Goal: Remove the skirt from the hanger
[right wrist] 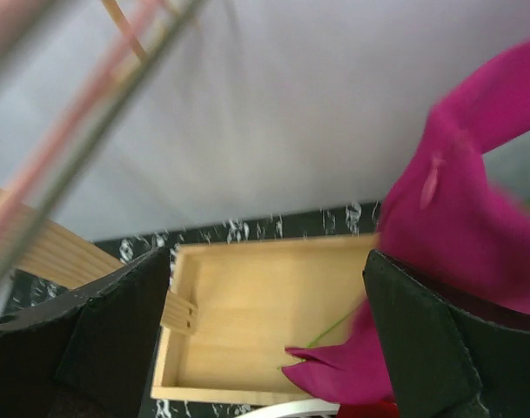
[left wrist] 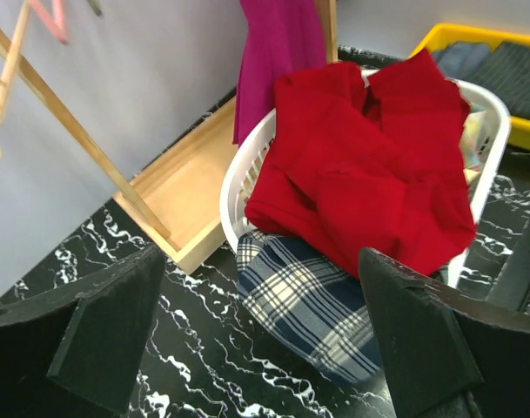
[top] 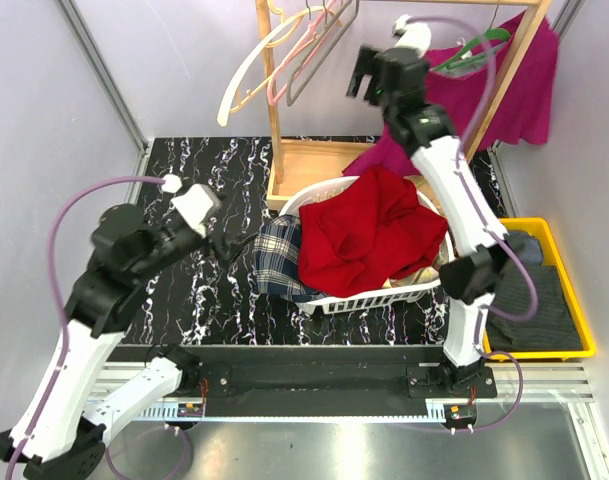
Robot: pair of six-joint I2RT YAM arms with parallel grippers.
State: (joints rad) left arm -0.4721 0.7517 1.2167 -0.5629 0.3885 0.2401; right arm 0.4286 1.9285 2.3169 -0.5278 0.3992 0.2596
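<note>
Magenta skirt (top: pixel 529 90) at one o'clock in the overhead view, draped from a green hanger (top: pixel 479 48) on the wooden rack (top: pixel 272 120), lower part reaching down to the rack's base tray (top: pixel 304 165). Not yet off the hanger. In the right wrist view, same skirt (right wrist: pixel 473 226) at three o'clock, just beside the finger (right wrist: pixel 439 348) at four o'clock, not between the two.

Right jaws: spread wide, empty, raised high by the rail at twelve o'clock, just left of the hanger. Left jaws: spread wide too, empty, high over the bench (top: pixel 234 300) at nine o'clock, facing the white basket (left wrist: pixel 238 174) with its red garment (left wrist: pixel 360 165) and plaid cloth (left wrist: pixel 308 305). Skirt visible beyond at twelve o'clock of that view.

Handling, as a judgement: light, limp cloth, nothing stiff to push against. Likely to slide and bunch rather than lift as one piece. Probably not fragile, though liable to snag on the hanger. Waistband attachment hidden behind arm and cable, so clips or plain drape impossible to tell.

Best hold, by the look of it: upper edge near the waistband, a pinch of doubled fabric close under the hanger, then a pull down and off toward six o'clock. Second hold on the hanger itself worth considering, to stop swinging. Grabbing the loose lower part: likely only stretch, plus drag on the rack.
</note>
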